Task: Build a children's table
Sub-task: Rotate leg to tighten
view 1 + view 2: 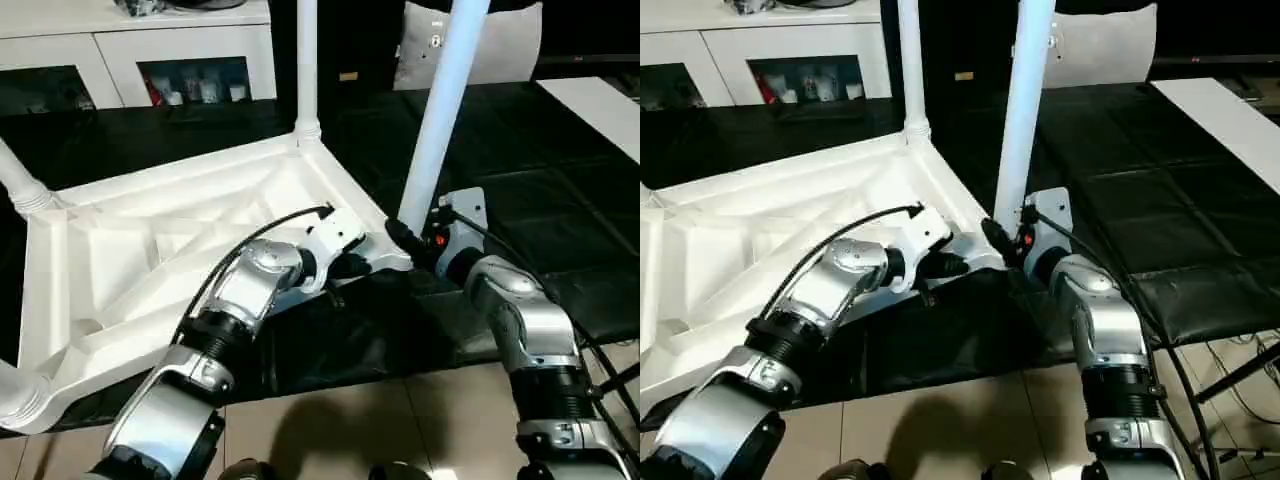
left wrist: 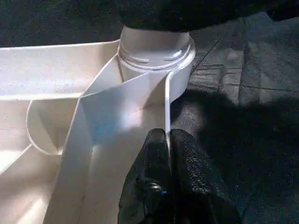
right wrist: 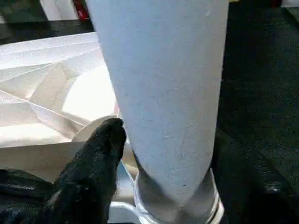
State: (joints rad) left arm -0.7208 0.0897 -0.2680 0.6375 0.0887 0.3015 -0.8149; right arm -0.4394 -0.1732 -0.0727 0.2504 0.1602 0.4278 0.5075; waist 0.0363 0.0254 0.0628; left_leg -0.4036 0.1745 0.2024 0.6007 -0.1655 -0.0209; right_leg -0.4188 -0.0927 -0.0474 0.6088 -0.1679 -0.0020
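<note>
The children's table lies upside down on a black mat, its ribbed white top [image 1: 150, 250] facing up. Legs stand in its corner sockets: one at the far corner [image 1: 306, 60], one at the left [image 1: 20, 185], one at the near left [image 1: 15, 390]. A fourth leg [image 1: 440, 110] rises from the near-right socket [image 2: 156, 46]. My left gripper [image 2: 168, 140] is shut on the thin rim wall of the top just beside that socket. My right gripper [image 1: 405, 238] sits at the base of that fourth leg [image 3: 163, 93], low against the socket.
The black mat [image 1: 520, 180] covers a work table under and to the right of the children's table. A white cabinet with glass doors [image 1: 190, 60] stands behind. A white board [image 1: 600, 110] lies at the far right, and beige floor tiles [image 1: 400, 420] run along the near side.
</note>
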